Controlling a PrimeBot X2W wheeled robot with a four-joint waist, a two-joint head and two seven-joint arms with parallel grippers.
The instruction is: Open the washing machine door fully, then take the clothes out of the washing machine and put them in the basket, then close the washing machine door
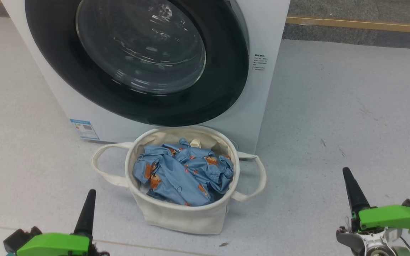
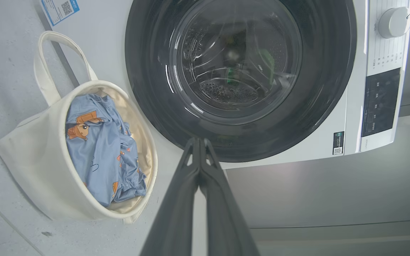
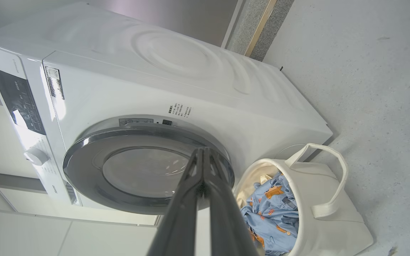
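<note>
Well, I count one basket, mouth up, one clothes heap inside; left tool and right tool closed, empty.

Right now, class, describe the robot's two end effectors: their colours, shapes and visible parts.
The left end effector and right end effector each have long, tapering black fingers ending in a narrow point, set in a bright green housing. Beneath the right one's housing, silver metal shows.

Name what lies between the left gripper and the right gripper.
In the head view, the basket stands on the floor between the left gripper and the right gripper, with the clothes inside it.
</note>
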